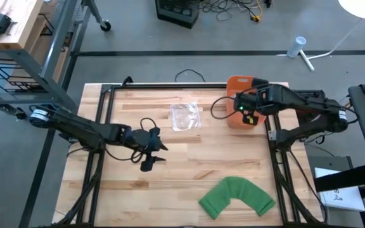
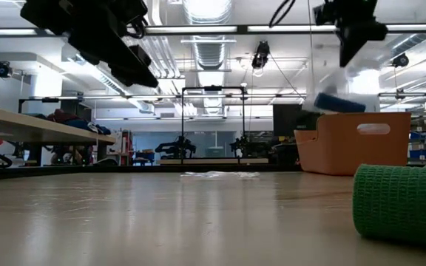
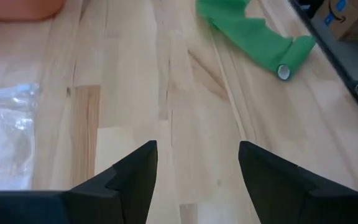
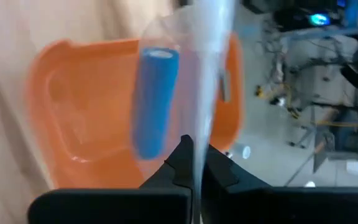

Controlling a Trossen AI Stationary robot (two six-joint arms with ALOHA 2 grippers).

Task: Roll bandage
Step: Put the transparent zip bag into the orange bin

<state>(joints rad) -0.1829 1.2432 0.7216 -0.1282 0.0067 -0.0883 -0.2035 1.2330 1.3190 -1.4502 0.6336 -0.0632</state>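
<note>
Right gripper pinches a clear bag holding a blue bandage roll above the orange bin; lower gently. Left gripper, empty, half-open, faces the unrolled green bandage.

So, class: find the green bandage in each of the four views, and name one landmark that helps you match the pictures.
High view: green bandage lies bent near the table's front edge, right of centre.
Low view: its rolled end sits close at the right edge.
Left wrist view: it lies at the far end, beyond the open left gripper.
Right wrist view: not in it.
Shared landmark: the orange plastic bin.
</note>
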